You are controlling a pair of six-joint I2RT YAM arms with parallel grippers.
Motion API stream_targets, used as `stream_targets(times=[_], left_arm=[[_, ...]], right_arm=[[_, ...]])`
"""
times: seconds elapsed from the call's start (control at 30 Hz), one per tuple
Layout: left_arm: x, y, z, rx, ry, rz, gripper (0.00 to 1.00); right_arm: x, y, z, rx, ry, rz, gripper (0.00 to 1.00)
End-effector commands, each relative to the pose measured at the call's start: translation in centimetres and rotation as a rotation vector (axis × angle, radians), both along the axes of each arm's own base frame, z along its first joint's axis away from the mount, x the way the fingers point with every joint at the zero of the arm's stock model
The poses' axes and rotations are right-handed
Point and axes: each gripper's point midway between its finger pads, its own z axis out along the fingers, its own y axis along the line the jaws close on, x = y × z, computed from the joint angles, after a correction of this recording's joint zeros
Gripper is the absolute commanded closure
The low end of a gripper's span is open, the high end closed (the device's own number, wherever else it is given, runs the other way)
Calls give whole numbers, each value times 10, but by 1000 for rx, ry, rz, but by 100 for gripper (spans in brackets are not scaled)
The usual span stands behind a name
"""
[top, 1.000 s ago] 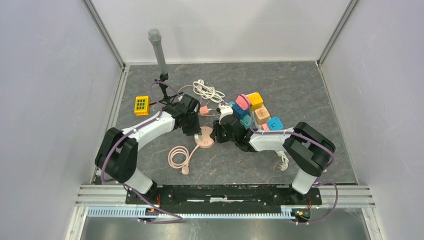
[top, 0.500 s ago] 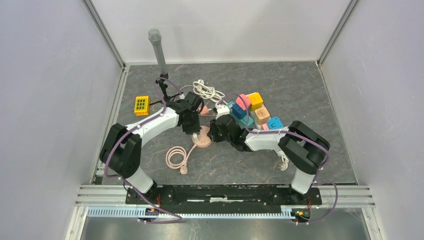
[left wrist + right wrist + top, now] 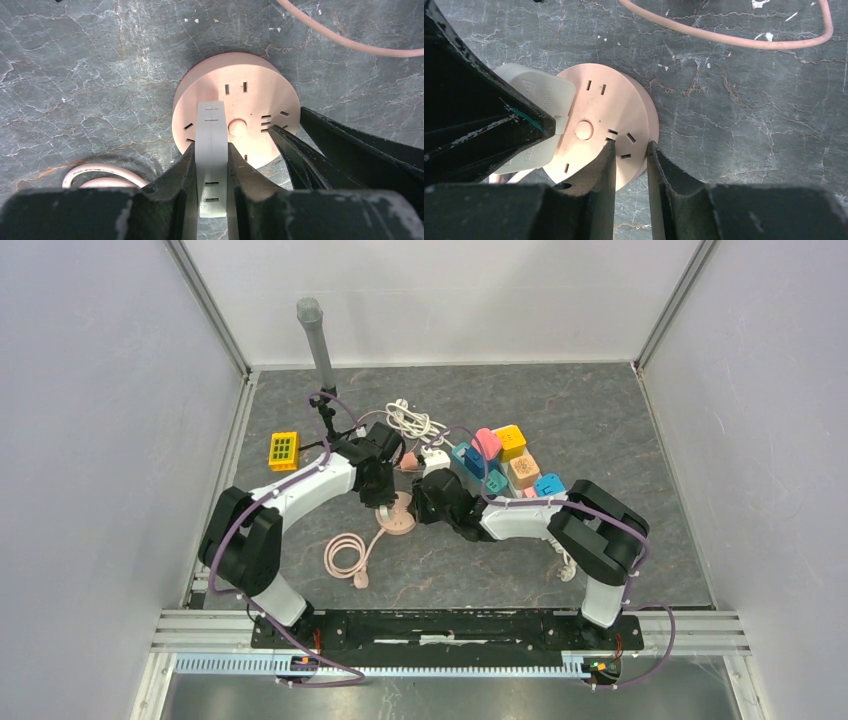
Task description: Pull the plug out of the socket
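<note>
Your left pincer [image 3: 212, 149] is pressed hard onto the pale grey plug [image 3: 212, 117], one finger on each flat side. The plug stands seated in the round pink socket [image 3: 240, 80]. Your right pincer [image 3: 630, 145] sits astride the rim of that socket, one finger on the top face beside the slots and the other down the outer wall. It is pinching the rim, with only the thickness of the edge between the fingers. The two pincers work very close together over the disc.

Over the last second the right fingers have narrowed onto the rim. In the overhead view both wrists, the socket and the coiled pink cable [image 3: 345, 555] have all slid a little leftward across the worktop [image 3: 620, 430]. They have moved as one. No gap shows between plug and socket, so the pull has not yet parted them; the whole assembly looks dragged along instead.

I judge you are at the bracing step, since the socket needs holding firm before the plug can come free. The next move likely calls for the right pincer to keep the disc still while the left draws the plug straight away from its face. If the hold on that thin rim slips, the socket will probably just follow the plug.
</note>
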Motion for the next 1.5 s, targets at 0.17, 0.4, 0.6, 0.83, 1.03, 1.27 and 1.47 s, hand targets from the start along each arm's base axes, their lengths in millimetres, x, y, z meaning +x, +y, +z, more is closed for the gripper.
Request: stream_targets(times=[0.17,0.4,0.6,0.83,1.03,1.27,1.47], left_arm=[[9,-22,37,-243,-29,-31,98],[12,-16,42,-343,-40,43,98],[24,-25,30,-257,-88,115,98],[39,-28,35,-223,-90,115,98],[18,-1,44,-239,-42,12,98],[17,2,58,-329,-48,-13,98],[26,-10,29,-260,-31,54,98]], right_arm=[[-88,-102,-120,-474,313,67,70],[-89,-91,-121,-457,317,87,71],[-88,-86,-124,-468,312,91,72],[-90,-94,-128,-496,310,83,72],[-88,-93,-125,-489,299,81,72],[-87,-90,-132,-502,304,88,72],[-80,-82,-127,-513,273,90,72]])
